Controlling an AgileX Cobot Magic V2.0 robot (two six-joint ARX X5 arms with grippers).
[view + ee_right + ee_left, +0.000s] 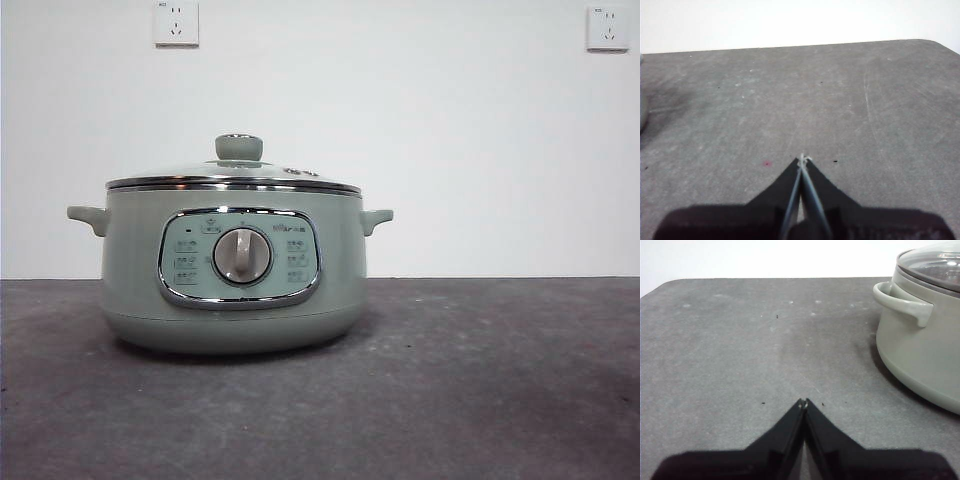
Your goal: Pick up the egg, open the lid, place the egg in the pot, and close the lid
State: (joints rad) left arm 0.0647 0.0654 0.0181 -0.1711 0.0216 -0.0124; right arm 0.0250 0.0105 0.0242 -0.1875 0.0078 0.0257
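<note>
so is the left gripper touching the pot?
Apart. Left wrist view shows bare table between the shut left gripper and the pot.

The pot (233, 270) stands on the desk (480, 380), left of the desk's middle in the front view, with the lid (235, 175) sitting on top of it. Behind the pot is a wall (450, 150) carrying two sockets, one (176, 22) above the pot and one (607, 27) far off to the right. The left fingers (803, 401) hang over bare desk, with the pot just beside them on their right. The right fingers (802, 159) hang over bare desk, well apart from the pot.
</note>
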